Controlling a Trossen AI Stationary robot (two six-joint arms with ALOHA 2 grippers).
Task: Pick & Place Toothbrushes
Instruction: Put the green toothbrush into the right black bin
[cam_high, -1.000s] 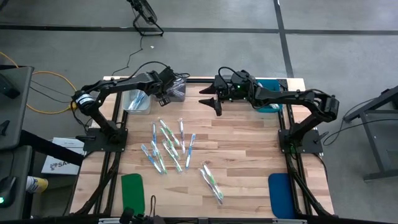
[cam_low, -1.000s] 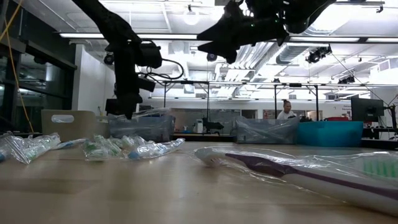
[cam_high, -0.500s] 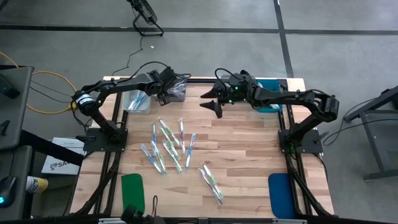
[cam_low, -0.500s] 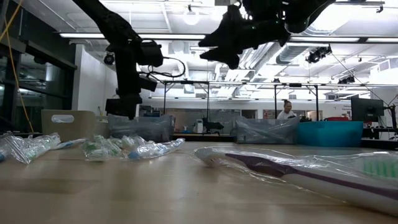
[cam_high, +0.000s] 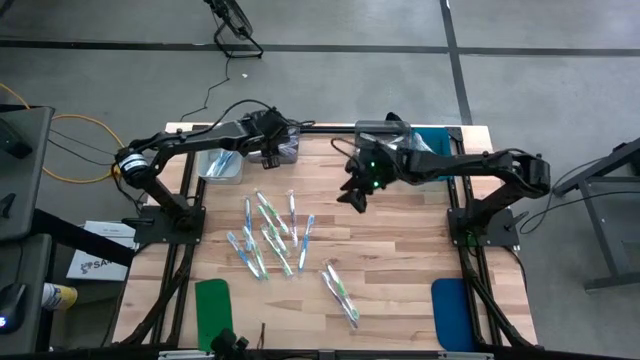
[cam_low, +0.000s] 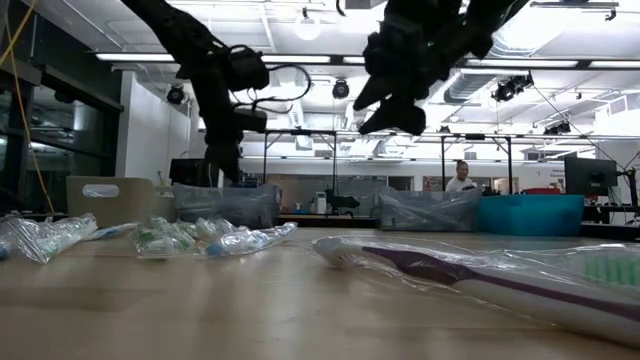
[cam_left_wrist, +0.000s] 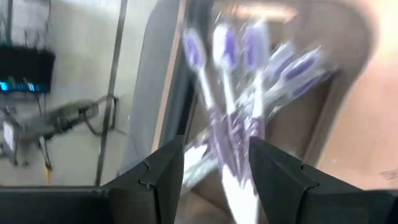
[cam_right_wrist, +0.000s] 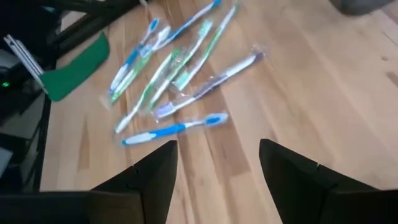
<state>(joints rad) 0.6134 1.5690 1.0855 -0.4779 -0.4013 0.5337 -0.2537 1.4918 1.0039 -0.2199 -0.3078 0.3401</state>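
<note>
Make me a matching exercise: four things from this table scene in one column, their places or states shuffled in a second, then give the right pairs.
Column one:
1. left hand
2. right hand
3. green pad
4. blue pad

Column two:
A. near edge of the table, on the right arm's side
B. open, over the clear bin of purple toothbrushes
C. near edge, on the left arm's side
D. open, above bare wood beside the loose toothbrushes

Pairs: 1-B, 2-D, 3-C, 4-A

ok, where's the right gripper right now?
In the high view the right gripper hangs open over bare wood at the table's middle rear, just right of the scattered toothbrushes, which its wrist view looks onto.
</note>
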